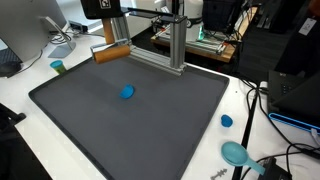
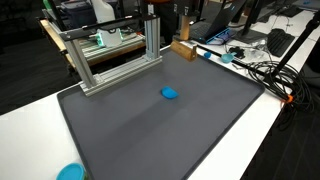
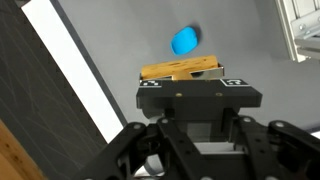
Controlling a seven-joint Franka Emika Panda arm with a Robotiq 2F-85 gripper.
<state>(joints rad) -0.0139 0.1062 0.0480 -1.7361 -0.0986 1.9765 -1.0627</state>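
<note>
Hand [image 3: 190,82] is clamped on a tan wooden roller [image 3: 176,70], pads on its handle end, roller lying crosswise and roughly level in the wrist view. The roller is off the surface, above the dark grey mat [image 3: 120,40], with the small round blue plastic piece [image 3: 185,40] on the mat just beyond it. My read on doing this well: constant squeeze, no wrist roll so the roller stays flat, and slow moves. The handle looks near the roller's middle, so it shouldn't pivot. Watch clearance to the aluminium extrusion frame [image 3: 300,30] at one side and the white worktop [image 3: 70,70] edge at the other. Pose: wrist pointed nearly straight down, looking down at the mat and the blue piece. The arm itself barely shows in the exterior views. They show the blue piece mid-mat [image 1: 127,92] [image 2: 170,94] and a tan wooden shape at the mat's corner [image 1: 112,52] [image 2: 183,50] by the frame; that's the held roller.
</note>
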